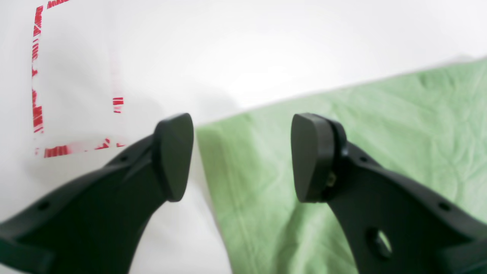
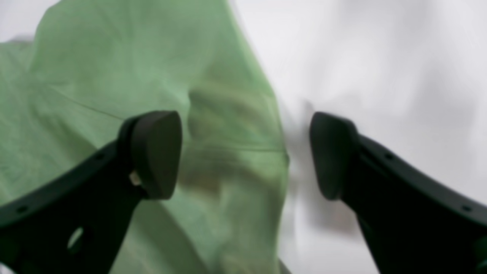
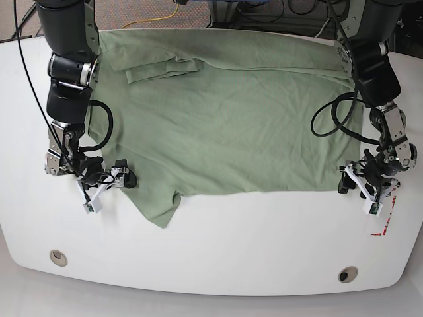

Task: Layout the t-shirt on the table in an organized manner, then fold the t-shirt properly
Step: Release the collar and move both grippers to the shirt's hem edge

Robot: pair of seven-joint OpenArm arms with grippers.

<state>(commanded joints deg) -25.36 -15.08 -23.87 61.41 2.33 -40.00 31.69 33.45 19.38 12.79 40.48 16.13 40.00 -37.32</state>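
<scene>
The left gripper (image 1: 241,158) hangs with its jaws spread and empty, straddling the corner of the t-shirt (image 1: 342,152), one pad over cloth and one over the bare table (image 1: 228,45). The right gripper (image 2: 245,156), likewise spread and holding nothing, straddles the sleeve edge. The shirt lies spread across the tabletop, one sleeve folded in at the far side. Closing too shallow would likely let the thin hem slip; closing too deep could bunch cloth and drag fresh wrinkles in. No brand or writing is readable; the red tape outline (image 1: 37,76) carries none.
</scene>
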